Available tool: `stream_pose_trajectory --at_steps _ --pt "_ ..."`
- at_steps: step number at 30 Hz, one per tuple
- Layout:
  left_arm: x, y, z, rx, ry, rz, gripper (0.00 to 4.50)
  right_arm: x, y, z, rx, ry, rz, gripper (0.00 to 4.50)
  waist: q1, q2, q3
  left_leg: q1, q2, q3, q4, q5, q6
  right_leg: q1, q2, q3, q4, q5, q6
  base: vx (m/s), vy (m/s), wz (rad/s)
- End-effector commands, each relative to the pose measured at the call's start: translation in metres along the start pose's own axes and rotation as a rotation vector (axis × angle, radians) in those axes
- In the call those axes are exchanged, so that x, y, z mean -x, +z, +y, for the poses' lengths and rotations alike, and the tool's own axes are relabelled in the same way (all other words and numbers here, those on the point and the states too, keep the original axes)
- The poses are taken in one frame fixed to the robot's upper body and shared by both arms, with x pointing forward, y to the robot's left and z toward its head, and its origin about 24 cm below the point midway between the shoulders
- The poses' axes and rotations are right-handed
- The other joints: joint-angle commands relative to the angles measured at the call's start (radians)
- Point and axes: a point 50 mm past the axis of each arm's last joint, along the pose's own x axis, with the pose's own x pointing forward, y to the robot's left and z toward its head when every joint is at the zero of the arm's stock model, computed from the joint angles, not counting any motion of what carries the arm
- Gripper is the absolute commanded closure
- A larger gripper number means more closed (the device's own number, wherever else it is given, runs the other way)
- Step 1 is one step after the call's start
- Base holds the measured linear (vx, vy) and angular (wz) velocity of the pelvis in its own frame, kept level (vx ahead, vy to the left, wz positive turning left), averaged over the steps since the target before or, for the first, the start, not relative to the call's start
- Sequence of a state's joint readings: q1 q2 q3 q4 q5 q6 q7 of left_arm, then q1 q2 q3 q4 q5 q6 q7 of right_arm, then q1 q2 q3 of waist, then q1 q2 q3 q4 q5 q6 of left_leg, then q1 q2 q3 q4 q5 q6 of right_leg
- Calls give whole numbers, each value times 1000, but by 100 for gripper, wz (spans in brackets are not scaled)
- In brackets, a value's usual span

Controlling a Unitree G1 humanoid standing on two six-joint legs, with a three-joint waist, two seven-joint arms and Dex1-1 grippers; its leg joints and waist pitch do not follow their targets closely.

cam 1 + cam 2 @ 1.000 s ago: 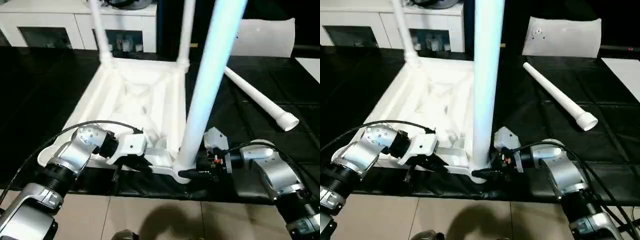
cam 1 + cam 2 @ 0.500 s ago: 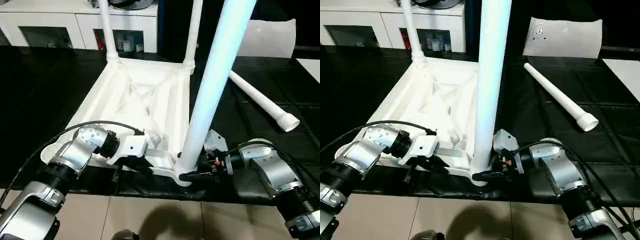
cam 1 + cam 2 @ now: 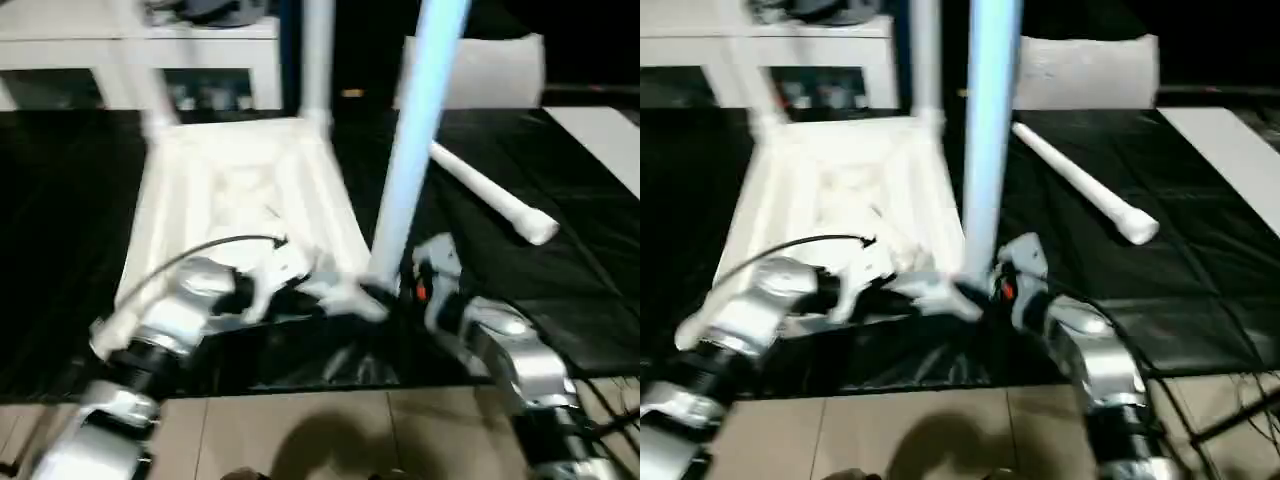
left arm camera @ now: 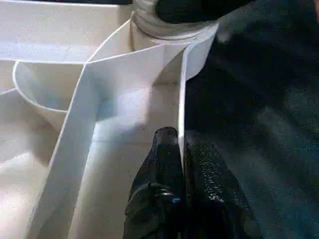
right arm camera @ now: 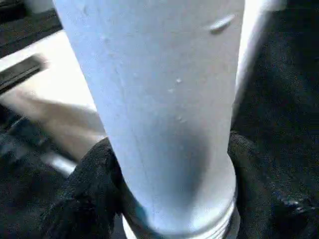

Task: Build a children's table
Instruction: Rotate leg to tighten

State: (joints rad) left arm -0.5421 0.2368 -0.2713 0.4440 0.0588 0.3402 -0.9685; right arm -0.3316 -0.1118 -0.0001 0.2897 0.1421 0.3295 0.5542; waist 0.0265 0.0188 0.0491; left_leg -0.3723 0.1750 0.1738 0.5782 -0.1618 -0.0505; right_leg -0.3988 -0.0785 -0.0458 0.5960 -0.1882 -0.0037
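The left tool [image 4: 180, 164] is pinched shut on the thin side wall of the tabletop [image 3: 240, 190], one black finger on each face of the rim, near the lower centre of the left eye view. The right tool [image 5: 164, 199] is clamped around the base of an upright leg [image 3: 415, 140], its dark fingers [image 5: 87, 189] hugging both sides of the tube just above the threaded end. That leg stands in the tabletop's near corner socket, centre of the frame. The tabletop lies ribbed side up on the black counter [image 3: 60, 200], with two more legs [image 3: 318, 60] rising from its far corners at upper centre. A fourth leg [image 3: 490, 195] lies loose on the counter at right. Behind it stands a stiff white panel, and a white cabinet [image 3: 120, 60] fills the upper left.
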Motion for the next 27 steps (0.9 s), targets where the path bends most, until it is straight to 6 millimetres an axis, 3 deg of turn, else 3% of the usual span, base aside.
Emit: stream_pose_trajectory --at_steps 1,4,7,11,14,22,27 --pt "-24 36 -12 3 69 -121 450 -31 -4 58 -82 177 30 178 -2 -6 -45 10 41 -31 -84 -414 -23 26 -63 29 -103 -530 -104 0 0 0" --pt "-31 42 -13 17 141 -118 450 -36 -5 62 -82 128 40 178 -1 -4 -49 16 41 -23 -80 -394 -11 22 -59 35 -103 -452 -125 0 0 0" --pt "-32 42 -14 2 167 -102 450 -37 -7 64 -39 111 62 178 7 0 -54 11 39 -17 -78 -334 16 30 -55 40 -94 -325 -156 0 0 0" --pt "-28 40 -13 -34 162 -93 450 -33 -7 61 -58 98 38 178 9 -2 -56 8 38 -14 -75 -311 27 36 -58 39 -94 -321 -160 0 0 0" --pt "-21 33 -10 -59 159 -59 450 -28 -9 58 -86 88 22 109 12 3 -57 8 41 -16 -78 -300 23 37 -57 39 -93 -312 -156 0 0 0" --pt "2 13 -3 -127 69 2 450 2 -5 32 -46 101 -62 47 6 6 -58 10 44 -16 -80 -329 22 38 -54 40 -92 -304 -158 0 0 0" --pt "17 3 -3 -199 -61 20 450 27 3 12 31 203 -73 10 11 7 -61 9 45 -13 -77 -297 30 40 -55 40 -83 -232 -187 0 0 0"
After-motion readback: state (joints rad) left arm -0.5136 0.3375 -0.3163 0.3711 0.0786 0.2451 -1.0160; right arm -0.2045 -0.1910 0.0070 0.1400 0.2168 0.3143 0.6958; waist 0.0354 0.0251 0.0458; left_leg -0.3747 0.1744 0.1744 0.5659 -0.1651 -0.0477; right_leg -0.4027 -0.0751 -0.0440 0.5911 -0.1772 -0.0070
